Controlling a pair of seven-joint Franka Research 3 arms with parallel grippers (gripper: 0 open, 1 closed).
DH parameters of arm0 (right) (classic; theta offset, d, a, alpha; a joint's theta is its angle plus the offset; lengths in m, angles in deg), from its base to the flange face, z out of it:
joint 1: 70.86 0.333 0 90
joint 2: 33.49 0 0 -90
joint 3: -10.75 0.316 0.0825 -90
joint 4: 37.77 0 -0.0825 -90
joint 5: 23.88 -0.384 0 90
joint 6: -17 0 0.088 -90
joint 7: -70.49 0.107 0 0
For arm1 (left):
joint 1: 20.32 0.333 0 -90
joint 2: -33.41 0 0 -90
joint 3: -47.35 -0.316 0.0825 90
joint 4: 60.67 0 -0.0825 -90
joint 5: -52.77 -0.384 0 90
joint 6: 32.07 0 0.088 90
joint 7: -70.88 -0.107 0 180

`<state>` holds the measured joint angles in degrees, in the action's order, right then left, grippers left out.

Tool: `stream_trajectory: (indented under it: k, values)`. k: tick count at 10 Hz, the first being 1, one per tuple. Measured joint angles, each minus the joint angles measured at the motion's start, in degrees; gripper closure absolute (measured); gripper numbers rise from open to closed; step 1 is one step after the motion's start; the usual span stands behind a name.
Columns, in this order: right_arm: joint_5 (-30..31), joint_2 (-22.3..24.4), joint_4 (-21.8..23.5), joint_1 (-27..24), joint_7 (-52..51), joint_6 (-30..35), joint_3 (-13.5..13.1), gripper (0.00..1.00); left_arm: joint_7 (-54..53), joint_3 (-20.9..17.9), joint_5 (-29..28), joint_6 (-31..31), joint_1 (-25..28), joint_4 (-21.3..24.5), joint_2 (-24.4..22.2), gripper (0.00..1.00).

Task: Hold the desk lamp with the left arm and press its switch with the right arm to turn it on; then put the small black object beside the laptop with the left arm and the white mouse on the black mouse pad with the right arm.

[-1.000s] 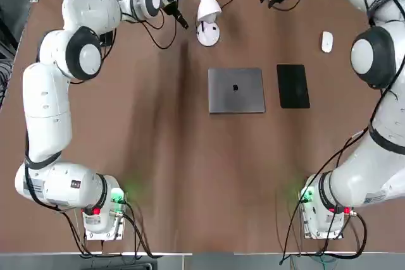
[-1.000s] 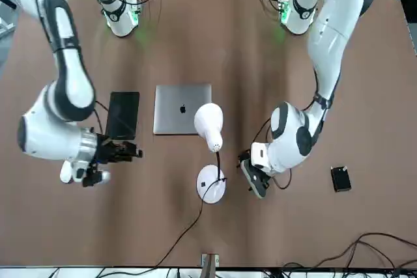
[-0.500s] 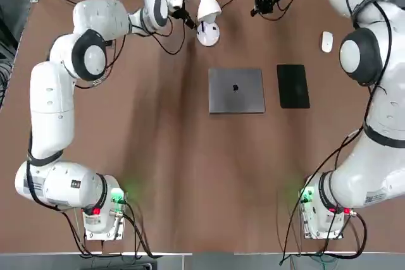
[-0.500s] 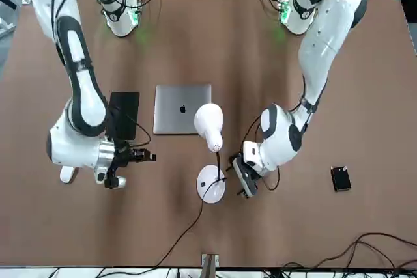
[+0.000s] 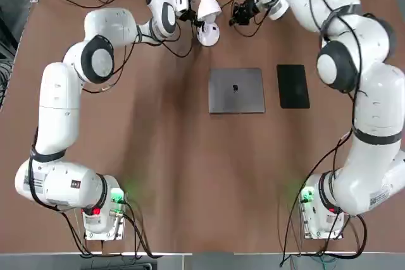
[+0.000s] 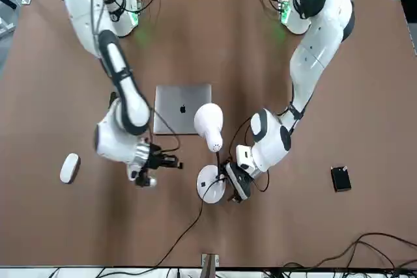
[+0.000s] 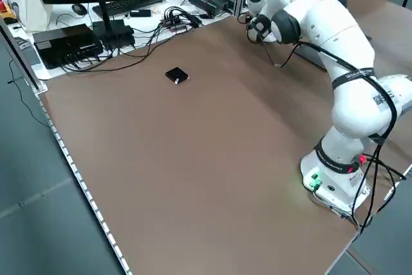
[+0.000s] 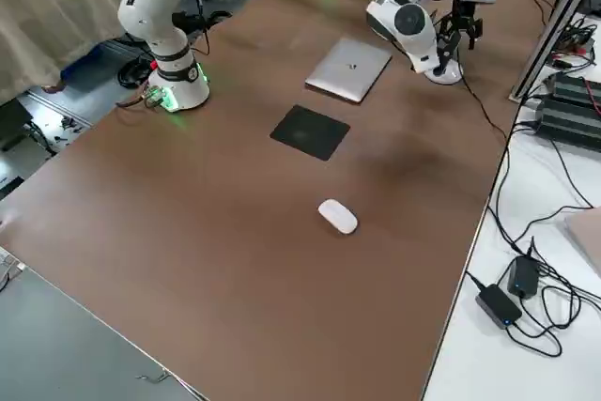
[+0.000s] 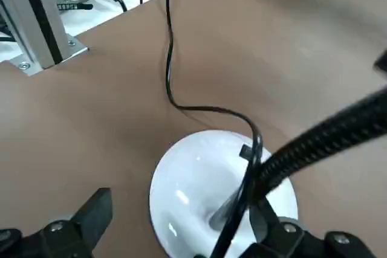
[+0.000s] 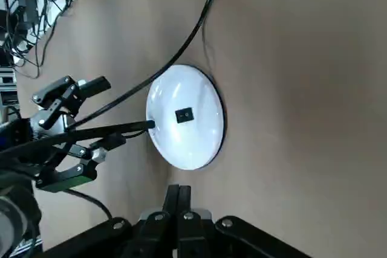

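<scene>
The desk lamp stands at the far edge of the table, its round white base (image 5: 208,33) under its white head (image 6: 210,125). My left gripper (image 6: 233,185) is open at the base (image 9: 205,179), one finger (image 9: 91,214) on each side of base and stem. My right gripper (image 6: 172,163) is shut and hovers just beside the base (image 10: 184,119), apart from the small dark switch (image 10: 184,115). The white mouse (image 6: 70,167) lies on bare table. The small black object (image 6: 341,178) sits alone. The laptop (image 5: 236,90) lies closed beside the black mouse pad (image 5: 293,85).
The lamp's black cord (image 9: 172,77) runs from the base toward the table's far edge. Cables, power bricks and a metal post (image 8: 554,16) crowd the white bench beyond that edge. My right arm's elbow (image 5: 342,61) hangs over the far right of the table.
Both grippers have closed in on the lamp base from either side. The right gripper's fingers went from partly open to shut. The left gripper stayed open.
</scene>
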<state>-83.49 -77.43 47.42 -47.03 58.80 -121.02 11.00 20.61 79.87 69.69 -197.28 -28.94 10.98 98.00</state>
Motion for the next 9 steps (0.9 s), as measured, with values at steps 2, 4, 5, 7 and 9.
stream_trajectory:
  k: [2, 4, 5, 7, 9]
  values:
    - [-0.07, -3.75, -3.83, 1.87, 0.11, -3.84, -0.02, 0.99, -0.41, 0.2, 0.0, -1.09, -0.81, -1.07, 1.39, 0.01]
    - [-0.08, -6.42, -7.0, 3.17, 0.14, -6.54, -0.01, 0.99, -1.09, 0.21, 0.0, -1.37, -1.03, -1.26, 1.56, 0.09]
    - [-0.08, -7.48, -8.35, 3.61, 0.16, -6.89, -0.01, 0.99, -2.62, 0.2, 0.0, -1.37, -1.03, -1.27, 1.6, 0.17]
    - [-0.09, -8.98, -10.0, 3.88, 0.16, -6.97, -0.02, 0.99, -4.53, 0.11, 0.0, -1.37, -1.03, -1.19, 1.89, 0.16]
    - [-0.09, -10.12, -11.53, 3.91, 0.15, -7.68, -0.04, 0.99, -4.95, 0.11, 0.0, -1.37, -1.11, -1.04, 2.22, 0.19]
